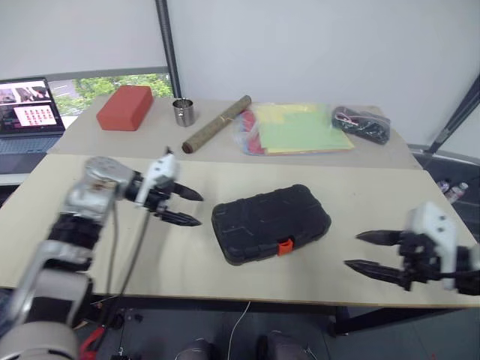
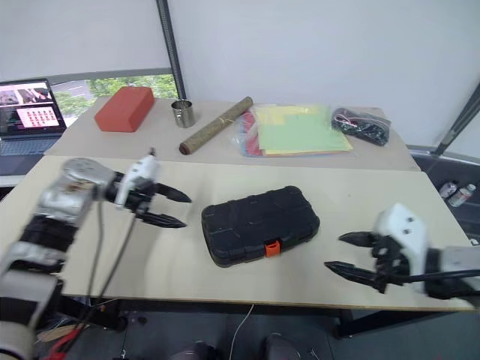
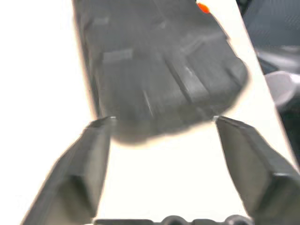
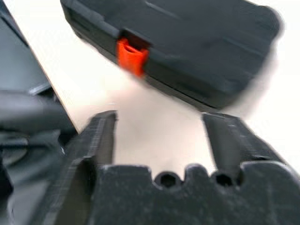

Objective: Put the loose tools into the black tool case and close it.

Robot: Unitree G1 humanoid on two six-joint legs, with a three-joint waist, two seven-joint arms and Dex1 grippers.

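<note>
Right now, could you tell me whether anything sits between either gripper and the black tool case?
Nothing visible does. The closed tool case lies on bare tabletop, with the open left gripper and the open right gripper on either side of it, both apart from it.

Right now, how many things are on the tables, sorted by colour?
Black: 2, the tool case and a bag of cables
Red: 1, a brick-like block
Silver: 1, a metal cup
Brown: 1, a long tube
Mixed colours: 1, a pile of folders
Total: 6
</note>
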